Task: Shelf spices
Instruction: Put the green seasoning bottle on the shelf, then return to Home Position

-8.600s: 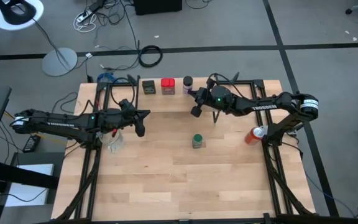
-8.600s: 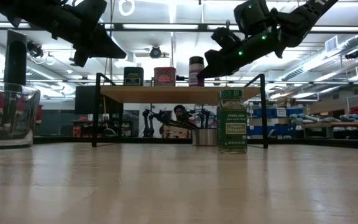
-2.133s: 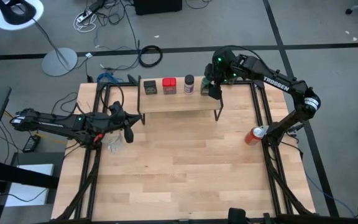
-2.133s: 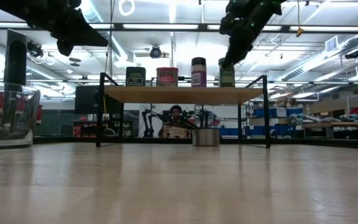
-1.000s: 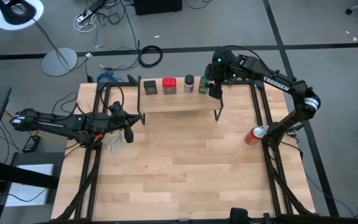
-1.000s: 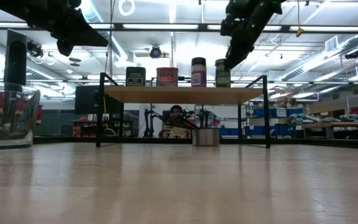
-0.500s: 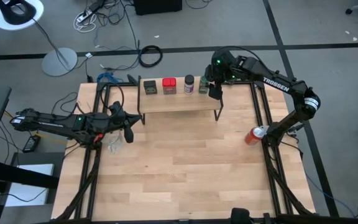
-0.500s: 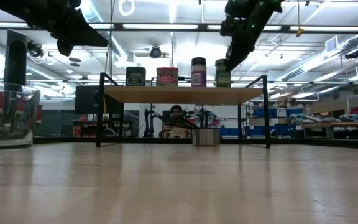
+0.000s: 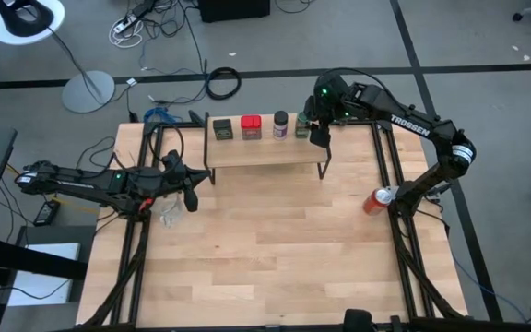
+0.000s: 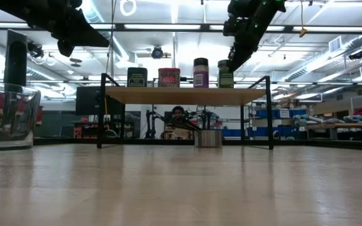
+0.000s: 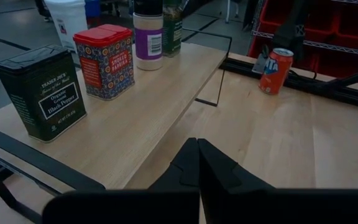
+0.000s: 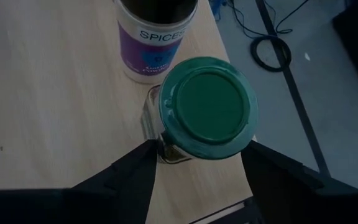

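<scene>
While right tool (image 12: pixel 197 168) gapes around green jar (image 12: pixel 207 109), wooden shelf (image 9: pixel 265 148), gray floor (image 9: pixel 487 37).

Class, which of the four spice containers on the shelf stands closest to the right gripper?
The green jar, at the row's end beside the purple-labelled jar; the open right gripper hangs directly above it.

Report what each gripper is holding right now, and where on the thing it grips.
Nothing is held. The right gripper is open above the green jar, which stands on the shelf. The left gripper is shut and empty.

all four spices (image 9: pixel 263 126) lined up on the shelf (image 9: pixel 265 153) at the table's (image 9: pixel 265 258) far edge, drink can (image 9: pixel 377 199) off right
</scene>
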Motion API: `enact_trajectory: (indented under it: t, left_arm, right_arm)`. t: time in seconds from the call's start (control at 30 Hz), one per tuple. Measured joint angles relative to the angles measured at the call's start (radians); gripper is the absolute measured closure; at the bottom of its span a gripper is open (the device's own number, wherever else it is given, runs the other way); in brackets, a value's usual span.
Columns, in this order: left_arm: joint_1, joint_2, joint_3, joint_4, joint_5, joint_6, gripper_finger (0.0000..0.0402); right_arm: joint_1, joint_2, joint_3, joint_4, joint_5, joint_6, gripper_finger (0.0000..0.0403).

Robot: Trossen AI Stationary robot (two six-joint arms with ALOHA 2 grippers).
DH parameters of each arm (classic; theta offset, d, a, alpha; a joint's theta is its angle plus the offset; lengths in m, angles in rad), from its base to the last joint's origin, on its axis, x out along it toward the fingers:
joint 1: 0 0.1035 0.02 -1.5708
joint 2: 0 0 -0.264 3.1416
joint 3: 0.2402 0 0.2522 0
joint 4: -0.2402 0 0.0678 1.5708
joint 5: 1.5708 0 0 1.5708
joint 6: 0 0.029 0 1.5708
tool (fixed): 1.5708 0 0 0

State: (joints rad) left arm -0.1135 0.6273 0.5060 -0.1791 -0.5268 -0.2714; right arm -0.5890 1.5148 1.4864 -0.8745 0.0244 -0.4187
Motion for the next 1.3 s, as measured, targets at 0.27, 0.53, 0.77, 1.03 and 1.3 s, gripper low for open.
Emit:
enact_trajectory:
  t: [0.27, 0.53, 0.77, 1.03, 1.3]
  left_arm:
    - [0.000, 0.000, 0.000, -0.009, 0.005, 0.000, 0.0401]
    - [0.000, 0.000, 0.000, -0.010, -0.005, 0.002, 0.0401]
    - [0.000, -0.061, 0.000, -0.027, -0.066, 0.032, 0.0401]
    - [0.000, -0.342, 0.000, -0.053, -0.074, 0.160, 0.0401]
    - [0.000, -0.545, 0.000, -0.158, -0.047, 0.215, 0.0401]
  right_arm:
    - [0.027, -0.033, 0.000, -0.002, 0.042, 0.003, 0.0170]
    - [0.099, -0.124, 0.000, -0.062, 0.075, 0.082, 0.0170]
    - [0.243, -0.293, 0.000, -0.073, 0.151, 0.180, 0.0173]
    - [0.409, -0.550, -0.033, -0.141, 0.172, 0.310, 0.0218]
    - [0.525, -0.874, -0.344, -0.047, 0.186, 0.373, 0.0372]
